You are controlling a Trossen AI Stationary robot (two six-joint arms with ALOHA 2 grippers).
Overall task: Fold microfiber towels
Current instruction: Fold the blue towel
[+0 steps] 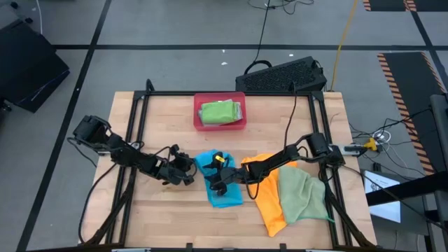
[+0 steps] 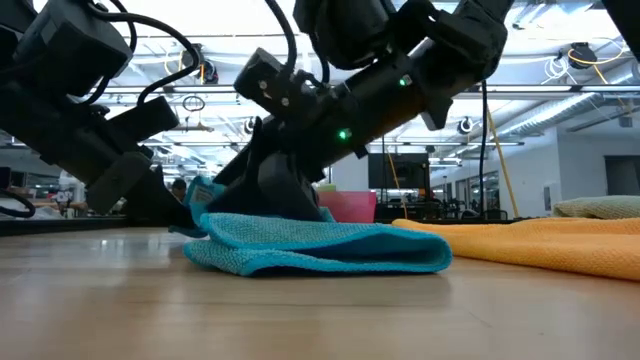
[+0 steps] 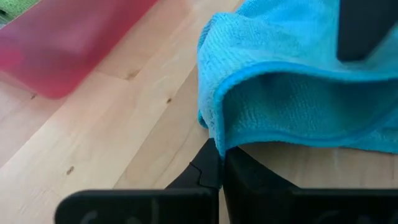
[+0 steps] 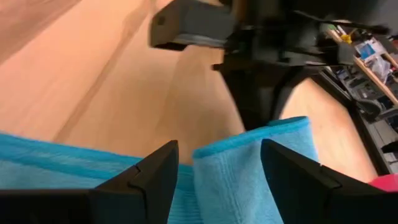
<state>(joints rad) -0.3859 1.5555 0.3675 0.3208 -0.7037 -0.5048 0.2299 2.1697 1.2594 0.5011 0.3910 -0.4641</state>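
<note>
A bright blue towel [image 1: 222, 183] lies on the table's middle, partly folded over, its left edge raised [image 2: 203, 192]. My left gripper [image 1: 187, 173] is at that edge and is shut on it. My right gripper [image 1: 218, 179] is open over the towel and comes in at a low slant from the right, its fingers on either side of an upright fold [image 4: 217, 163]. An orange towel [image 1: 269, 196] and a light green towel [image 1: 302, 196] lie flat at the right. A folded green towel [image 1: 219, 112] lies in the pink tray [image 1: 199, 120]. My left gripper pinches the blue towel's left edge [image 3: 217, 144] between its two shut fingers, coming at a downward slant from the table's left. The edge is lifted a little off the table and curls over; the rest of the towel lies on the table. My right gripper's fingertips [image 4: 160, 167] stand beside the fold; whether they touch the towel, I cannot tell.
A black case with a handle lies beyond the table's far edge. A dark frame [image 1: 133, 140] runs around the tabletop. Bare wood [image 1: 168, 217] shows in front of the left arm and between the tray and the blue towel.
</note>
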